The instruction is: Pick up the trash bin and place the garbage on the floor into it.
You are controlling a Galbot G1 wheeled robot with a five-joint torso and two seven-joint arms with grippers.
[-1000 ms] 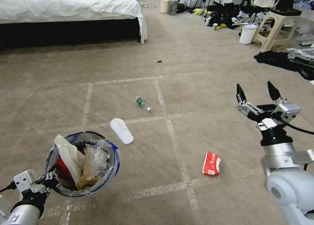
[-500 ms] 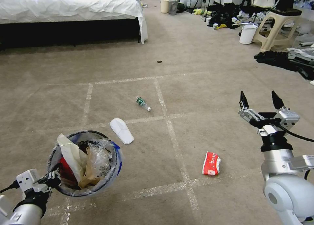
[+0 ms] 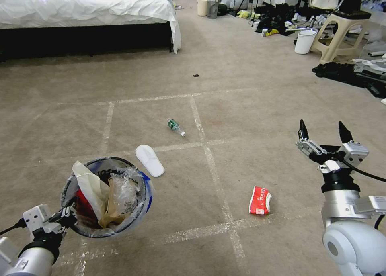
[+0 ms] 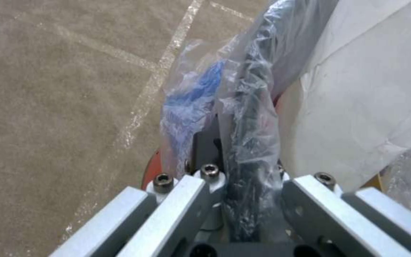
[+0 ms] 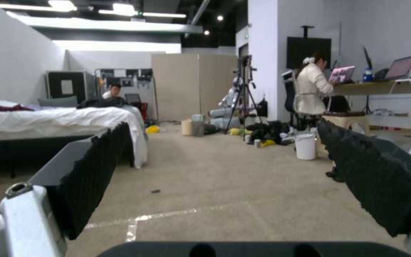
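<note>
The left tool (image 3: 68, 216) is clamped on the near rim of the trash bin (image 3: 141, 195), which it holds above the carpet, already stuffed with a tan paper bag (image 3: 86, 183) and crumpled plastic. That pinch grips only rim and liner, so the bin could tilt or slip and spill. The right tool (image 3: 325, 137) hangs in the air with its fingers apart, well away from the red wrapper (image 3: 260, 200), the white slipper sole (image 3: 149, 160) and the small bottle (image 3: 175, 127) on the floor; a sloppy reach may nudge them away.
</note>
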